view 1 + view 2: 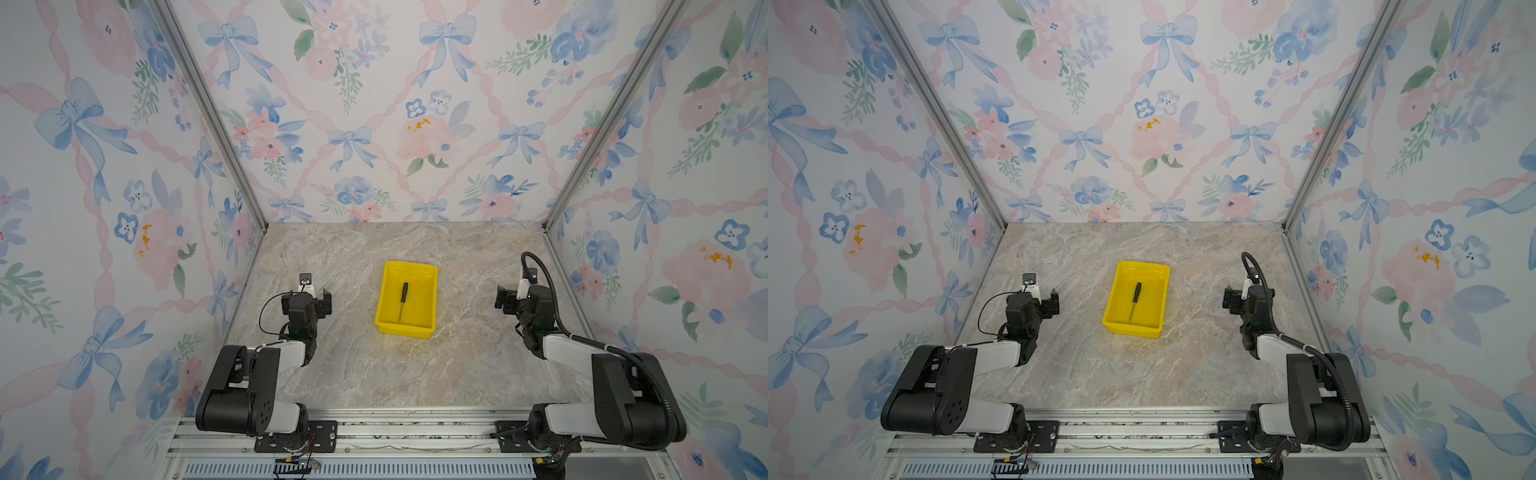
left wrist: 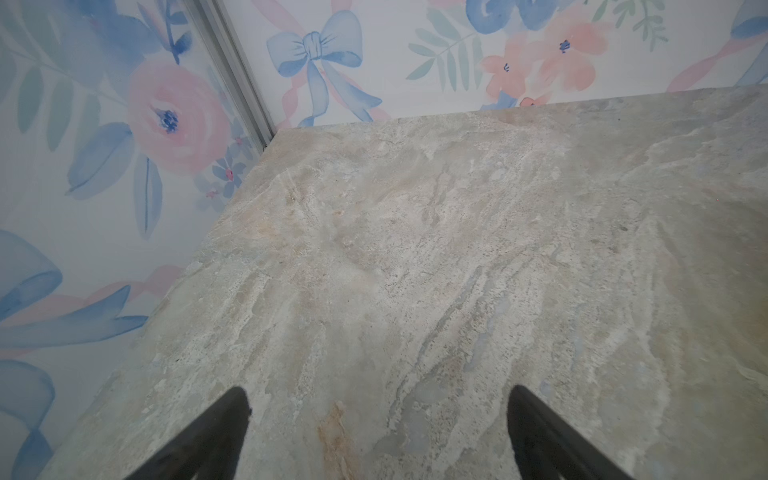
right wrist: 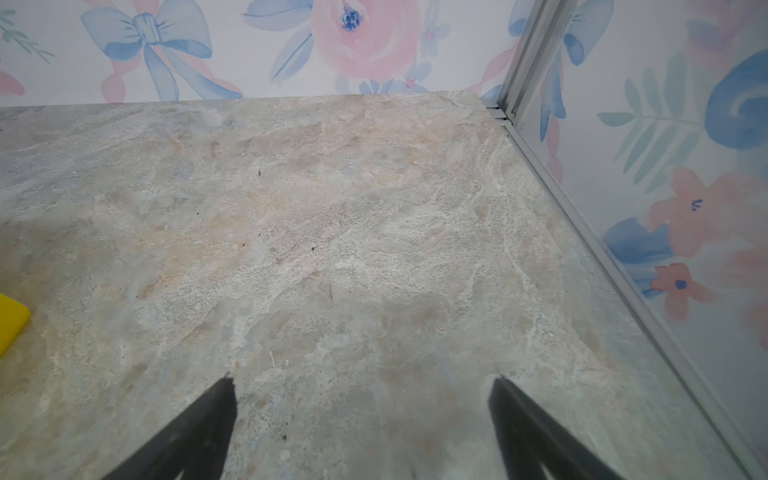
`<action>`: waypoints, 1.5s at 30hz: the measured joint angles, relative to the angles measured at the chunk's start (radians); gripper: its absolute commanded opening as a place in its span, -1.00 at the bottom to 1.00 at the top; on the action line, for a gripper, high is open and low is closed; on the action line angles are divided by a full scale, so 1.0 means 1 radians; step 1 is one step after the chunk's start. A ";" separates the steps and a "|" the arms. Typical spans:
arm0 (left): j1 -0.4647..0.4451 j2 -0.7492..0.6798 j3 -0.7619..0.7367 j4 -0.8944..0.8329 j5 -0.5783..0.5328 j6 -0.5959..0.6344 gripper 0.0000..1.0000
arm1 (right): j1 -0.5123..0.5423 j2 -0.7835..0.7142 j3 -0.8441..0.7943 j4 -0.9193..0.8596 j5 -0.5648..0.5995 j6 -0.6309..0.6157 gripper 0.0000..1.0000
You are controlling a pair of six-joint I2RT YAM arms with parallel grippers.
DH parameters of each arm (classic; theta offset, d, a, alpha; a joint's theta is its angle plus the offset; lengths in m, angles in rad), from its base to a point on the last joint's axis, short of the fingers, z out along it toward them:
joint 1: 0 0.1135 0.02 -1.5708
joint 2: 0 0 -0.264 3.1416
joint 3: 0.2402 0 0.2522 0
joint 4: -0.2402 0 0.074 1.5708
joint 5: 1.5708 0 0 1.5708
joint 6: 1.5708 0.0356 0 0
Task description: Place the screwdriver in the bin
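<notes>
On my left, the left claw (image 2: 379,395) hangs released over the bare marble-patterned tabletop (image 1: 415,374), holding nothing. In the middle, the small black-handled screwdriver with a thin silver shaft (image 1: 402,301) lies flat inside the bright yellow rectangular plastic bin (image 1: 422,274), so I judge the task done. On my right, the right claw (image 3: 362,380) is spread wide and empty, well apart from the bin. The screwdriver's tip is too small to read, and neither wrist view shows the tool.

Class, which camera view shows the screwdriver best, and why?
The top views: in both top views the whole screwdriver lies unobstructed inside the bin. The left wrist view shows none of it; the right wrist view shows only a bin corner.
</notes>
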 measured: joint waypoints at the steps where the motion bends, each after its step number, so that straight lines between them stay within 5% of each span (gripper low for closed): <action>1: 0.005 0.006 0.000 0.018 0.007 -0.004 0.95 | -0.001 0.007 0.000 0.011 -0.004 0.000 0.94; 15: 0.024 0.087 -0.030 0.203 0.055 -0.041 0.95 | -0.003 0.150 -0.043 0.250 -0.022 0.001 0.94; 45: 0.024 0.140 -0.101 0.385 0.134 -0.033 0.95 | 0.033 0.163 -0.048 0.278 0.058 -0.015 0.93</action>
